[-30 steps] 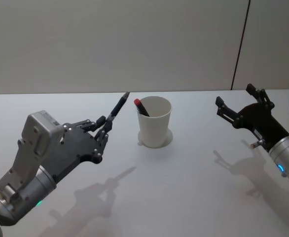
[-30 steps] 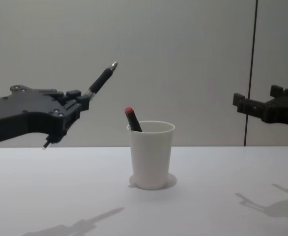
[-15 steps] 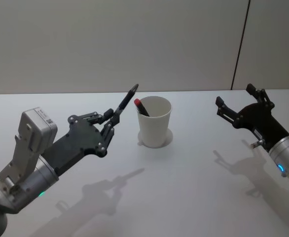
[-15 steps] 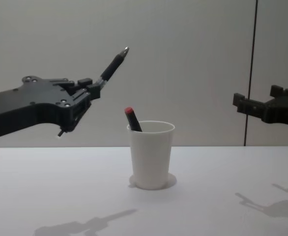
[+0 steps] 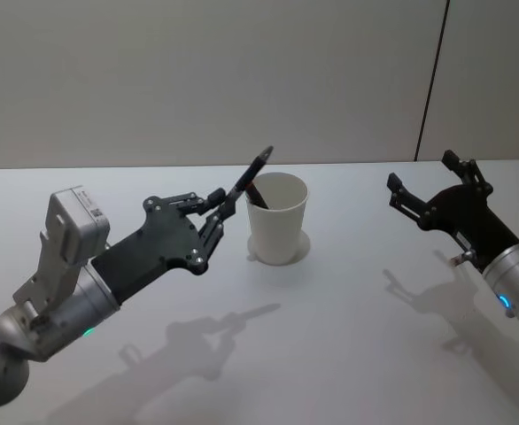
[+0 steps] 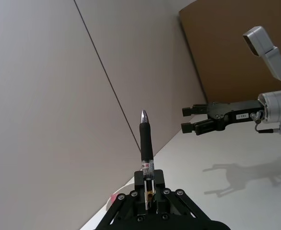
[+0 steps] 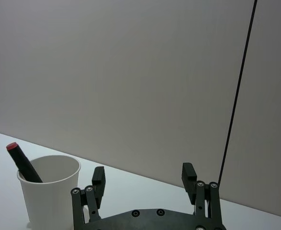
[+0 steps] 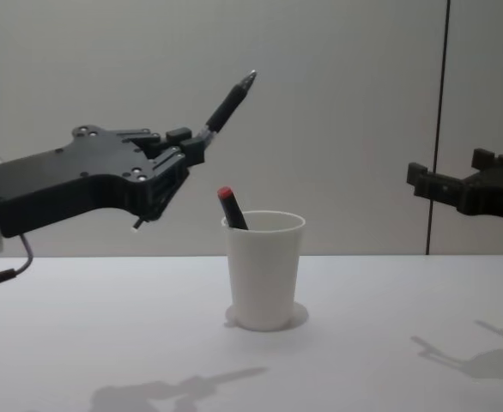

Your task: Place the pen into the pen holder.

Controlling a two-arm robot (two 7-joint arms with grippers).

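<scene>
Mid-carry, by the look of it: gripping the pen (image 5: 249, 174) by its butt end in the left gripper (image 5: 217, 205), closed tight on the barrel and raised over the table (image 5: 330, 354) on the near left. Slanting up and forward, writing tip high above the left rim of the holder (image 5: 277, 221), touching nothing. Standing at mid-table, upright, with a red-capped pen (image 8: 231, 208) already leaning inside against the left wall. Next, probably: carry on until over the mouth, turn the wrist so one end of the pen points down, lower it clear of the red cap, then let go. Farther off to the right, well apart from the holder: the right gripper (image 5: 421, 173), parked in the air, spread wide, holding nothing.
</scene>
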